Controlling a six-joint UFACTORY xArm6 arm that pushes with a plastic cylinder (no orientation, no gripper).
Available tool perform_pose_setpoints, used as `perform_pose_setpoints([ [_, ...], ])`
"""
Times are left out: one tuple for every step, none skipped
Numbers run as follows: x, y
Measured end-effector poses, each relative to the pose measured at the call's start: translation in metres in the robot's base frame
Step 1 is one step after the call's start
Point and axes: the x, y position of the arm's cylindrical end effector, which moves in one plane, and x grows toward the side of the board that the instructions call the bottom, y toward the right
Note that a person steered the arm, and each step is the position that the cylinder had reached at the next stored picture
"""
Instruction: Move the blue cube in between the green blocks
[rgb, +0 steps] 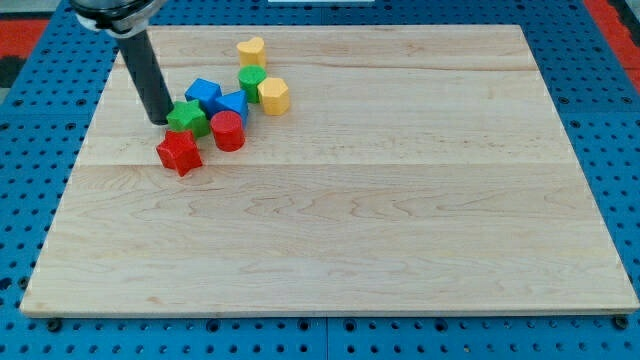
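Note:
My tip (160, 120) rests on the board at the view's upper left, touching or just left of a green star block (187, 118). A blue cube (203, 94) sits just up and right of that green star. A second blue block (232, 105) lies to the right of the cube. A green round block (252, 83) stands further right, beside the second blue block. The blue cube lies between the two green blocks, toward the green star.
A red star block (179, 153) lies below the green star. A red cylinder (228, 131) sits right of the green star. A yellow heart block (251, 51) is at the cluster's top, a yellow hexagon block (274, 95) at its right. The wooden board (400, 200) lies on a blue pegboard.

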Motion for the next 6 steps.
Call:
perform_pose_setpoints([
  [0.002,0.046],
  [-0.024,0.028],
  [-0.031,-0.017],
  [-0.079,-0.025],
  [-0.066,0.004],
  [-0.048,0.039],
])
